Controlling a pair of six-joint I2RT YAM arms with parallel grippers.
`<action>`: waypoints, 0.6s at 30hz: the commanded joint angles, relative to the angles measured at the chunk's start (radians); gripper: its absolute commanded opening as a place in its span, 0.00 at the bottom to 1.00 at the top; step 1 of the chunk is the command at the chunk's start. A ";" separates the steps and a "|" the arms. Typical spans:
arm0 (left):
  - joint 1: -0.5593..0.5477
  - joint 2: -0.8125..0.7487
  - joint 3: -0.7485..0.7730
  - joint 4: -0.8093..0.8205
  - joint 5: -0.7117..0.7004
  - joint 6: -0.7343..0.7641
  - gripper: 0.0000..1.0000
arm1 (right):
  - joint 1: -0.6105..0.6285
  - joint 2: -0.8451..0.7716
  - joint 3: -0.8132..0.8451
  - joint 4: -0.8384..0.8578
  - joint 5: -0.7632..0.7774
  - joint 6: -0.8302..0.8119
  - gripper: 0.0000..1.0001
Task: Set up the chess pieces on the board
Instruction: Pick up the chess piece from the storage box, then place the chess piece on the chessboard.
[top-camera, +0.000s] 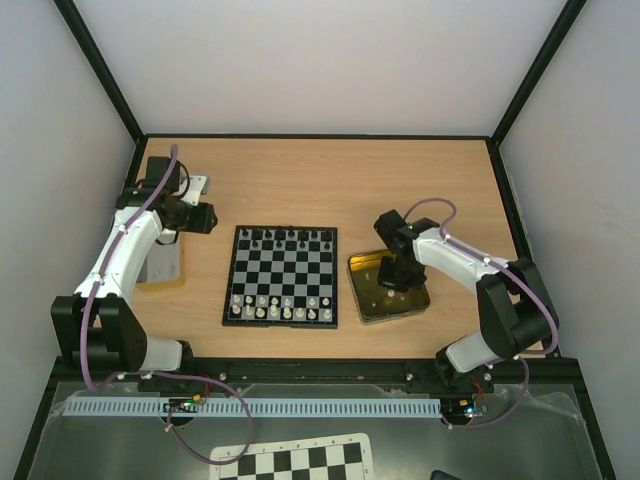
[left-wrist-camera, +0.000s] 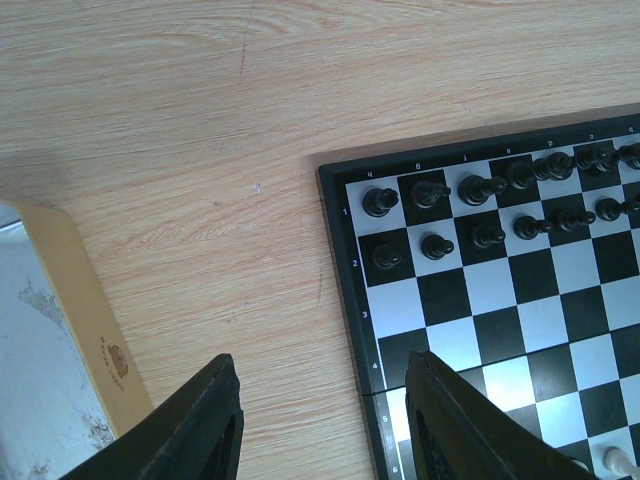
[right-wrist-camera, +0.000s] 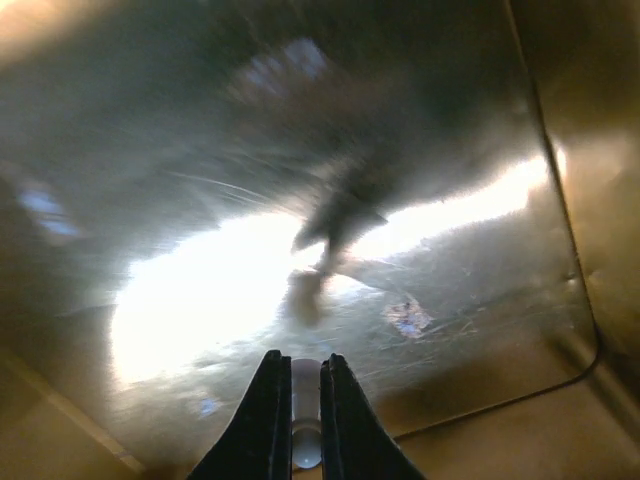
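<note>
Right end effector (right-wrist-camera: 298, 365) clamped on cream-white chess piece (right-wrist-camera: 306, 445) inside square gold tin (right-wrist-camera: 590, 120).
Advised: vertical lift clear of tin before crossing to black-framed chessboard (top-camera: 229, 290); left end effector (left-wrist-camera: 322, 365) stood open.

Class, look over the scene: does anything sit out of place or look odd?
One white piece is off the board, pinched in the right pincer inside the gold tin.
</note>
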 joint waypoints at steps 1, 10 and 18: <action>-0.003 -0.014 0.020 -0.012 0.006 0.004 0.46 | 0.001 -0.033 0.173 -0.132 0.032 -0.002 0.02; -0.003 -0.009 0.013 0.002 0.017 0.004 0.46 | 0.206 0.080 0.483 -0.272 0.033 0.071 0.02; -0.004 -0.012 0.011 0.010 0.019 0.002 0.46 | 0.399 0.307 0.677 -0.260 0.009 0.095 0.02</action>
